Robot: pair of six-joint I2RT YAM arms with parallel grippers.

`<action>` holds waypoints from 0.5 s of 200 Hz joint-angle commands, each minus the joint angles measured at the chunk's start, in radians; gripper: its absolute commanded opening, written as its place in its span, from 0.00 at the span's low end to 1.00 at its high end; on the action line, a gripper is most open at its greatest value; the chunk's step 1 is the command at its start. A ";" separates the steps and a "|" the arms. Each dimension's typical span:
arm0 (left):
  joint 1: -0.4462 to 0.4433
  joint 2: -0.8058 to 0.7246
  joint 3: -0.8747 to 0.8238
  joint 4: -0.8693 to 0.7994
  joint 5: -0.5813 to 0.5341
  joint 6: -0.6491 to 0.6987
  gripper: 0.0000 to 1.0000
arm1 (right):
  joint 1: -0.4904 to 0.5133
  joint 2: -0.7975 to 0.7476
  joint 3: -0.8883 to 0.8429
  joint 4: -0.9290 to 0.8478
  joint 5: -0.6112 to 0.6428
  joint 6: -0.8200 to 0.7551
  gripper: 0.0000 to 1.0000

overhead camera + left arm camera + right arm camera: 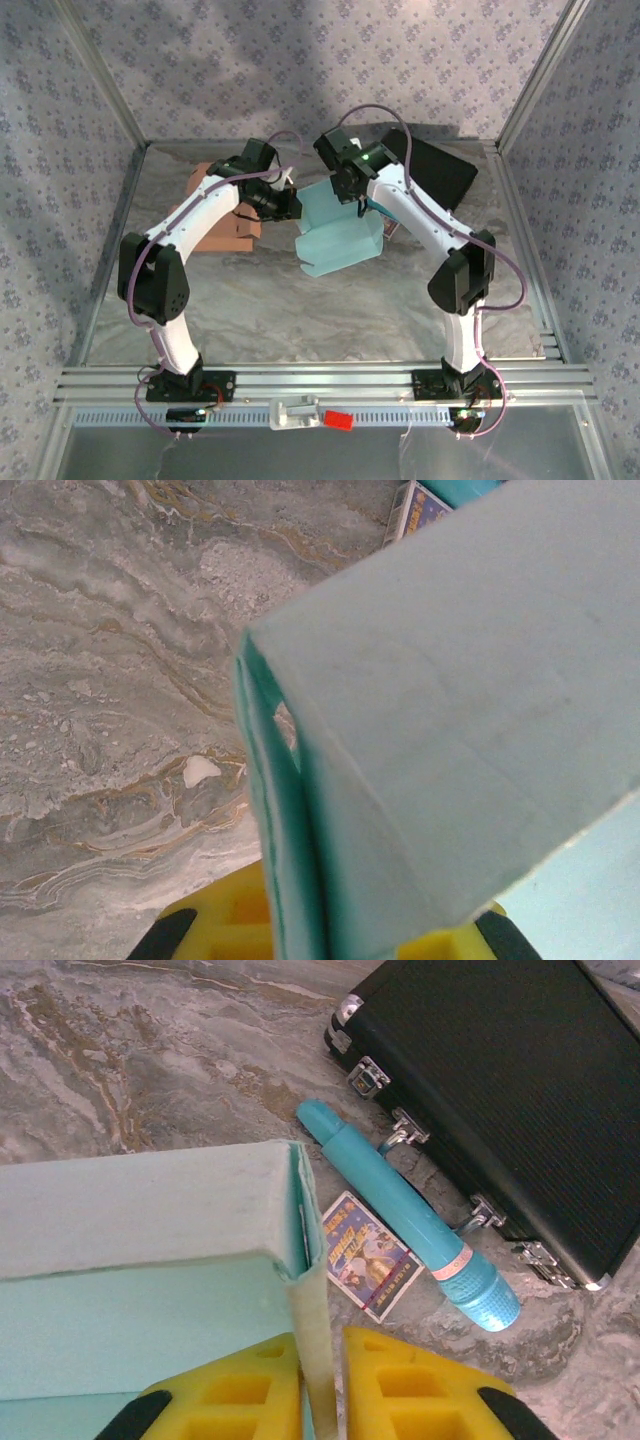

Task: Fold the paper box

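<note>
Right gripper (320,1385): nearest the lens in right wrist view; yellow fingers (225,1395) slightly apart around a thin pale flap edge of the paper box (130,1250), flap standing upright btwn them
Left gripper (335,935): at bottom of left wrist view; yellow fingers (230,920) closed on a teal box wall that runs down btwn them
Paper box: pale teal, mid-table & a bit toward far side, held by left gripper; in top view left gripper is at its far-left corner, right gripper at its far-right side
Box shape: panels partly raised; left wrist view shows a broad flat panel tilted over a side wall, small gap at the fold w/ table visible through it
Box vs table: can't tell if resting or lifted
Arms (195,225): white w/ black joints, bent inward from bases at near edge, wrists meeting over box
Card (367,1255): small printed card flat on table, just beside box's right corner
Teal tube (400,1210): pen-like cylinder lying diagonally btwn card & case, fatter textured end nearer the lens
Black case (500,1080): hard case, metal latches facing the tube, far-right of table
Brown cardboard (205,182): left of box, partly hidden by left arm
Table (300,310): marbled grey-brown top
Surround: patterned fabric walls, metal frame rails; red object (338,419) on near rail btwn arm bases
</note>
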 commanded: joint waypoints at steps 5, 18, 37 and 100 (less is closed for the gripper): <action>-0.014 -0.010 0.032 -0.042 0.037 0.026 0.00 | -0.032 0.035 0.067 -0.033 0.092 0.008 0.18; -0.016 -0.007 0.032 -0.041 0.039 0.024 0.00 | -0.033 0.044 0.082 -0.040 0.099 0.006 0.16; -0.017 -0.003 0.036 -0.041 0.038 0.023 0.00 | -0.034 0.057 0.094 -0.048 0.113 0.010 0.16; -0.021 0.000 0.036 -0.041 0.039 0.023 0.00 | -0.016 0.083 0.117 -0.073 0.243 0.034 0.00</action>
